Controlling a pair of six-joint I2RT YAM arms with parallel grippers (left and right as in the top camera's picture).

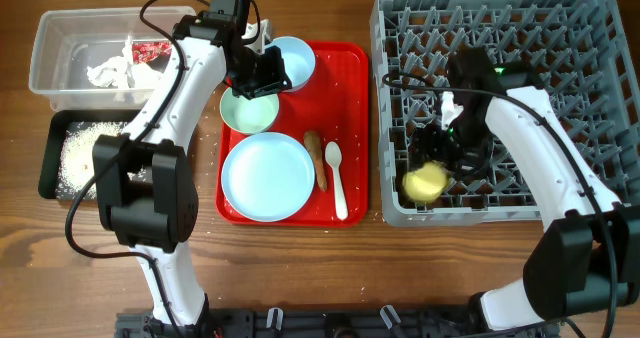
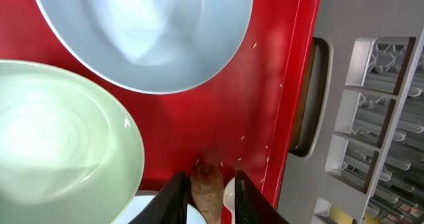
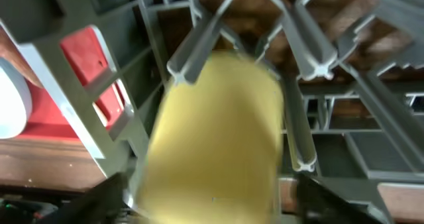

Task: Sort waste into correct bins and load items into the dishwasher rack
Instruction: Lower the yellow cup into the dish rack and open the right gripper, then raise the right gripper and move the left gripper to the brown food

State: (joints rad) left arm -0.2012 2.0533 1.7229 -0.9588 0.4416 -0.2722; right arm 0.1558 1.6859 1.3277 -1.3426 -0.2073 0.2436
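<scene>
Wooden table (image 1: 300, 268), yellow cup (image 1: 424, 182) in grey rack (image 1: 560, 38)

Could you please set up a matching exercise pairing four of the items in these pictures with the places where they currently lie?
Things:
1. small yellow cup
2. white plastic spoon
3. white rice grains
4. red printed wrapper

Places:
A. clear tub
B. grey rack
C. black tray
D. red serving tray

Pairs: 1-B; 2-D; 3-C; 4-A
</scene>
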